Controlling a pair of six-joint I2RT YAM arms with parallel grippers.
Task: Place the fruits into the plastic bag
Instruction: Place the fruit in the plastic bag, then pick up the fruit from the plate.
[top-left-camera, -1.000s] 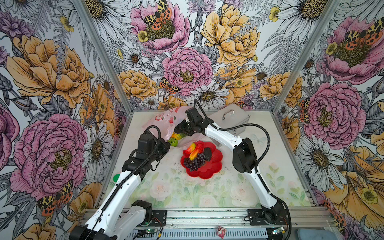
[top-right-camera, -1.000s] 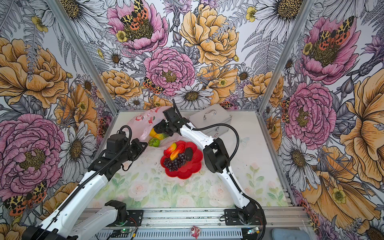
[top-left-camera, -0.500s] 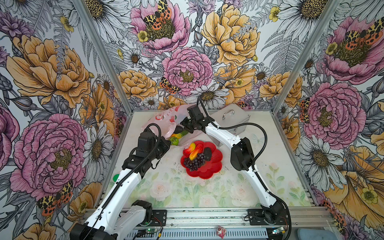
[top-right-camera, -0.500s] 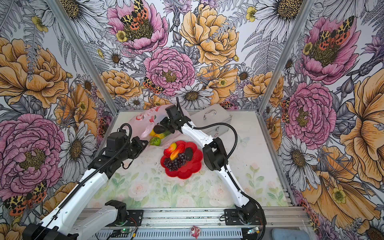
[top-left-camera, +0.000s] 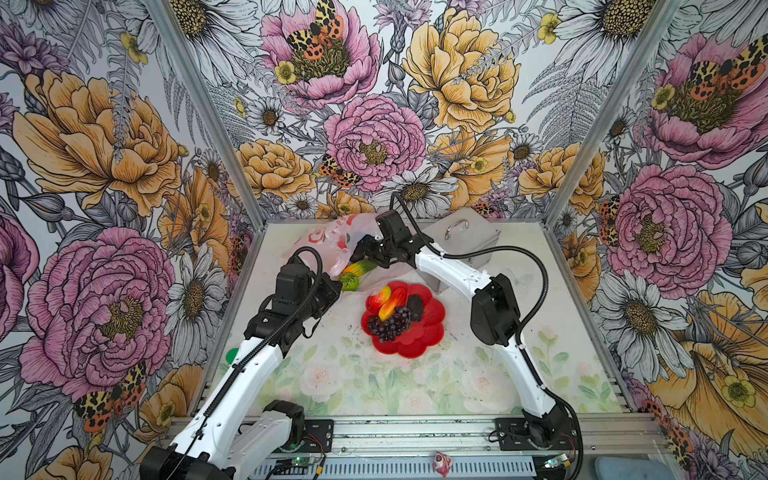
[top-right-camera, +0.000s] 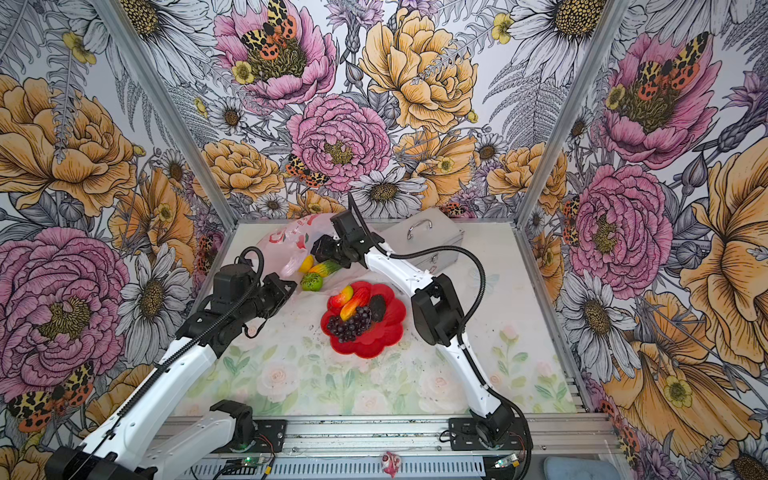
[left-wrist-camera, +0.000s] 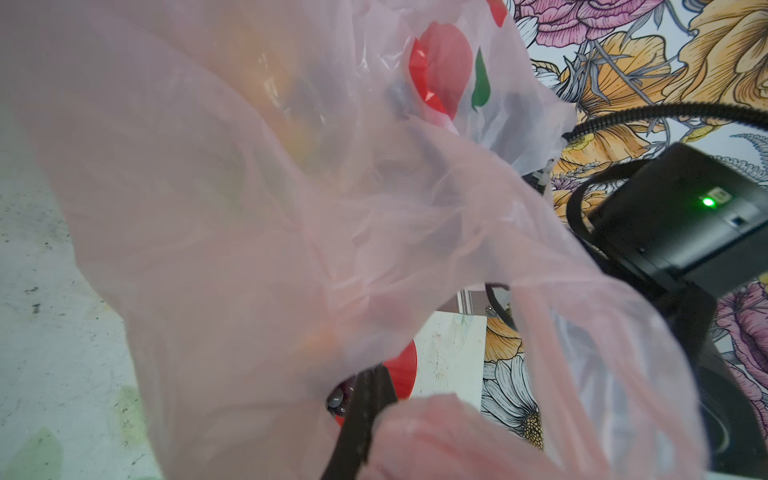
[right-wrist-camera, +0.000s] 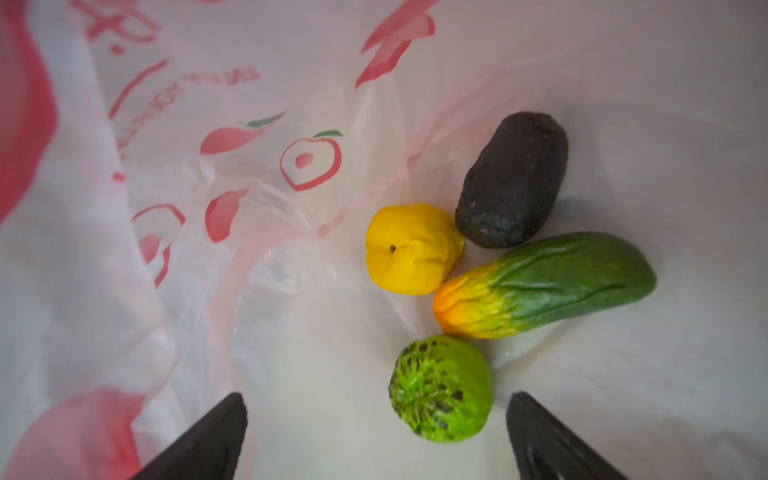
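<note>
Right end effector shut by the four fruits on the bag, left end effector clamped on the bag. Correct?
No: the right end effector is open, jaws apart and empty, per the right wrist view. Before it lie the lemon, lime, avocado and long green-orange fruit on the plastic bag; the left end effector is shut on the bag.

Behind the glossy red plastic dish (top-left-camera: 419, 345), the plastic bag (right-wrist-camera: 291, 316) is thin, translucent, crinkled film around a shiny pitted lime (right-wrist-camera: 441, 388), a wrinkled satin long fruit (right-wrist-camera: 544, 284), a smooth lemon (right-wrist-camera: 413, 248) and a matt, rough avocado (right-wrist-camera: 512, 179), beside a dull silver metal case (top-left-camera: 478, 232).
</note>
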